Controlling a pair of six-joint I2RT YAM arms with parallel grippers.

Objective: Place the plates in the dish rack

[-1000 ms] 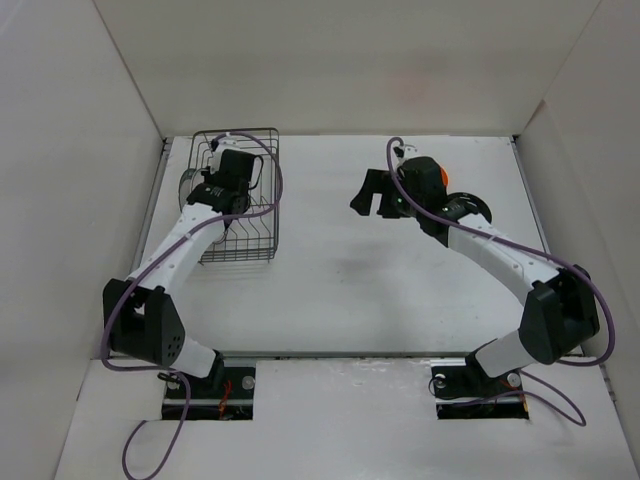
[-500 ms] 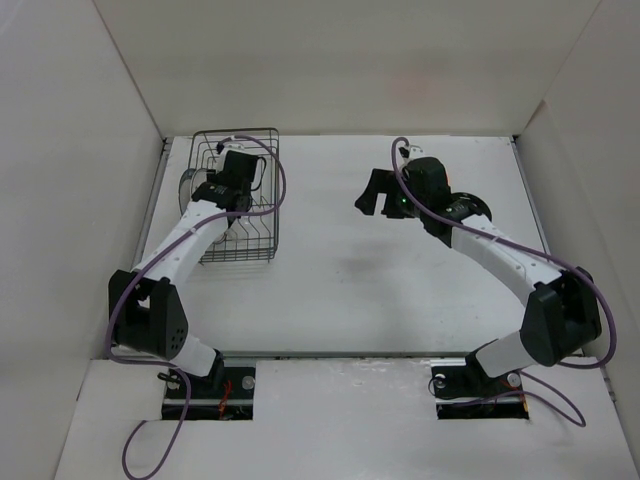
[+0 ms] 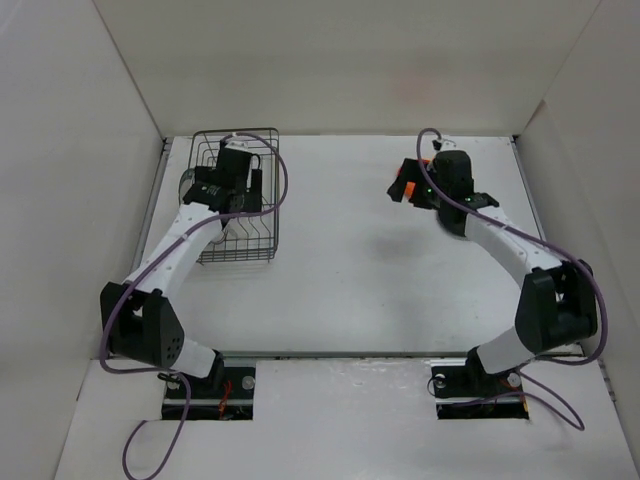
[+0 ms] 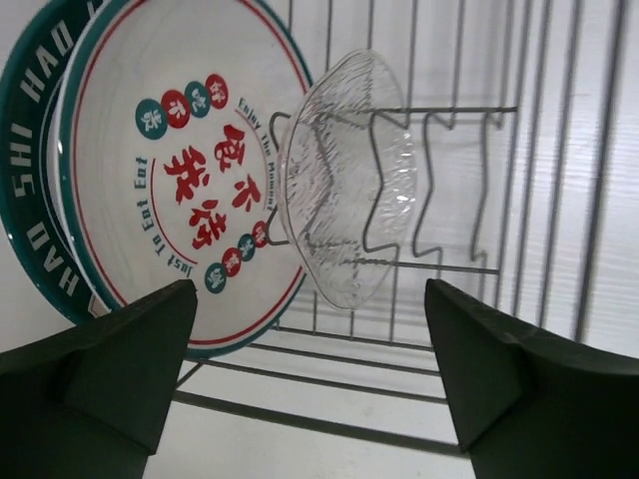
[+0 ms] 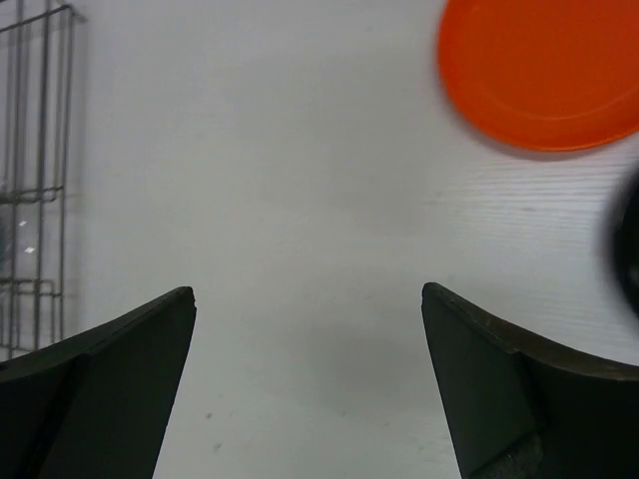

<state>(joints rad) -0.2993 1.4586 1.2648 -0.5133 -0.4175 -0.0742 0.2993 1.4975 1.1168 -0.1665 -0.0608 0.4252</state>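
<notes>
Left wrist: my left hand (image 4: pixel 310 299) wide, clear glass round plate (image 4: pixel 344 180) seated in black wire rack (image 4: pixel 459 109); I'd withdraw straight back.

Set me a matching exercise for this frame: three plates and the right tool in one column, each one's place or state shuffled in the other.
1 clear glass plate
2 red-marked plate
3 orange plate
4 right tool

A flat on the table
B open, holding nothing
C against the green-rimmed plate
D on edge among the rack tines

Pairs: 1-D, 2-C, 3-A, 4-B
</notes>
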